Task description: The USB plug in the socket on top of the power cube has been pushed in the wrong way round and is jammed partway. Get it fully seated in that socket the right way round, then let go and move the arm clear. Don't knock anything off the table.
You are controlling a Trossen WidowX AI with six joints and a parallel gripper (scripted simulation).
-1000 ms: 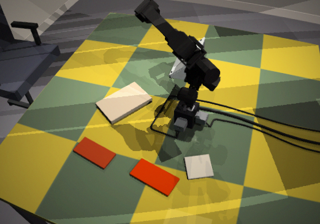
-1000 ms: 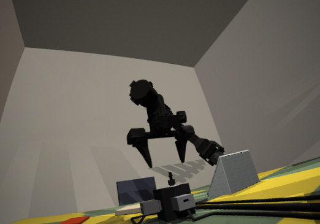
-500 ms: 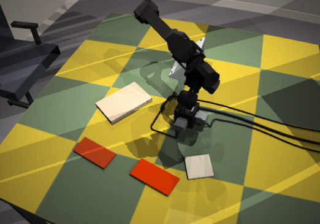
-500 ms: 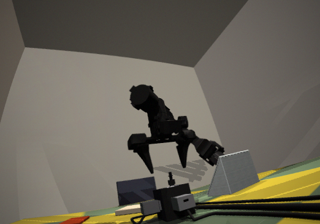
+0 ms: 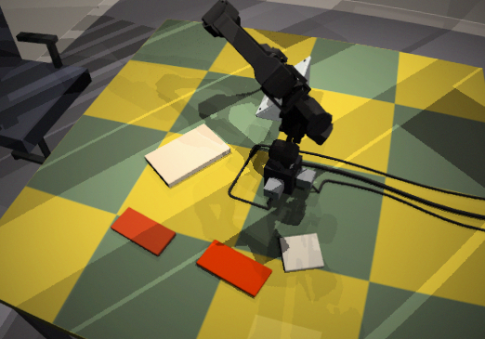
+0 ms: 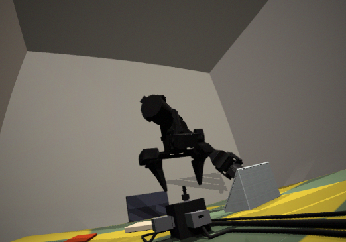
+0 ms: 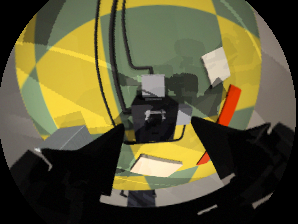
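Note:
The black power cube (image 5: 289, 182) (image 6: 179, 218) (image 7: 154, 132) stands on the checkered table. The dark USB plug (image 6: 185, 194) (image 7: 155, 116) stands roughly upright from its top, with part of its body showing above the cube; its way round cannot be told. The arm hides it in the top view. My gripper (image 6: 183, 187) (image 7: 158, 123) is open and empty, pointing down above the cube. In the exterior view its fingertips are at about the height of the plug's upper end, one to each side, with wide gaps. Depth alignment is unclear.
Grey plugs (image 5: 274, 188) (image 6: 199, 217) (image 7: 153, 86) sit on the cube's sides, with black cables (image 5: 372, 179) running right. A cream box (image 5: 188, 154), two red slabs (image 5: 143, 231) (image 5: 234, 268), a small white tile (image 5: 302, 253) and a grey wedge (image 6: 260, 187) (image 7: 67, 139) stand around.

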